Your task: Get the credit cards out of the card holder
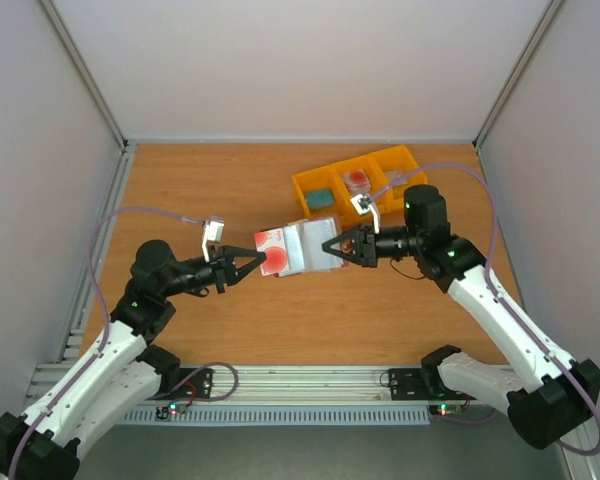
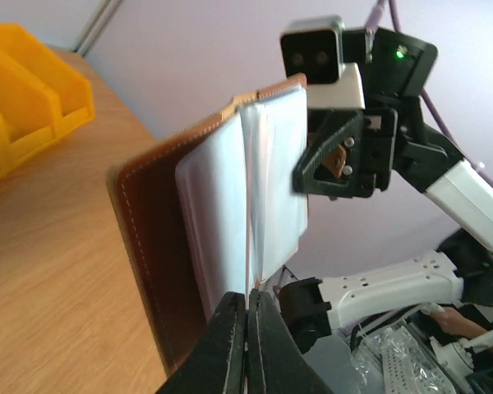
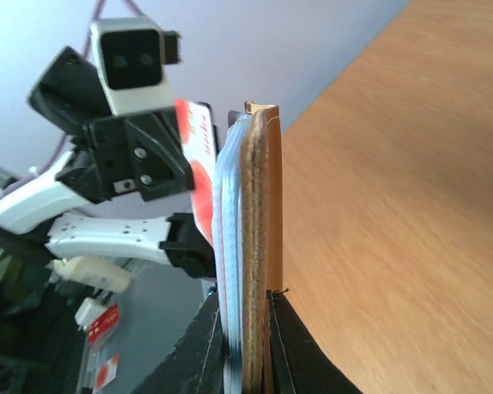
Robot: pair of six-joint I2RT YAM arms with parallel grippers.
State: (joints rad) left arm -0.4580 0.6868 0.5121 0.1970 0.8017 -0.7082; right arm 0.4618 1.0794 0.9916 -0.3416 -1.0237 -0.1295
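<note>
From up top I see a yellow three-part bin [image 1: 300, 187] in the upper right of the frame, a teal square item [image 1: 320, 198] in its left compartment. It sits on a wooden tabletop [image 1: 200, 180]. Pale walls [image 1: 300, 60] close three sides, and a metal rail [image 1: 310, 385] runs along the bottom edge.

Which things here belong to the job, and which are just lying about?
Job: card in left pincer; holder in right pincer.
Lying about: yellow bin, teal block and red-white item inside it.
</note>
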